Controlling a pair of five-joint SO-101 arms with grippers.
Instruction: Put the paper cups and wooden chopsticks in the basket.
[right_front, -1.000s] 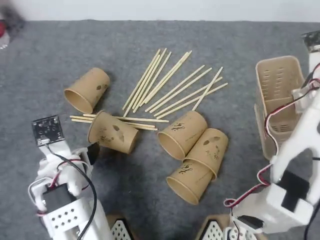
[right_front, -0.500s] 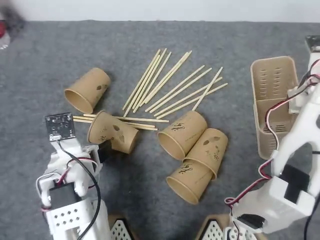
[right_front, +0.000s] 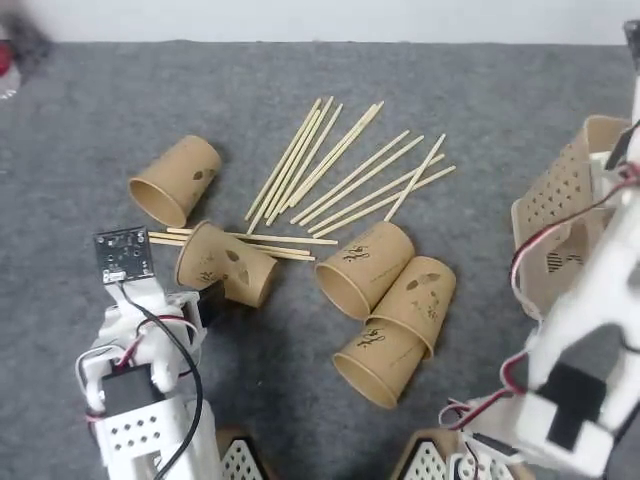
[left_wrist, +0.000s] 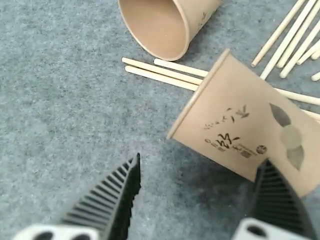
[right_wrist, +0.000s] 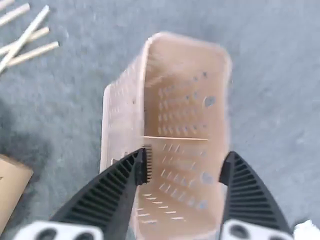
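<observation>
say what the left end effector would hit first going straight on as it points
Most likely the nearest paper cup, lying on its side just ahead of the left end effector, though depth is unclear.

A cup (left_wrist: 245, 135) lies close ahead of the open left tool (left_wrist: 200, 162), chopsticks (left_wrist: 165, 70) beyond it; bare surface (left_wrist: 60, 110) lies beside the cup.

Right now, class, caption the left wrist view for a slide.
Open left gripper framing a tipped paper cup lying across chopsticks.
</observation>
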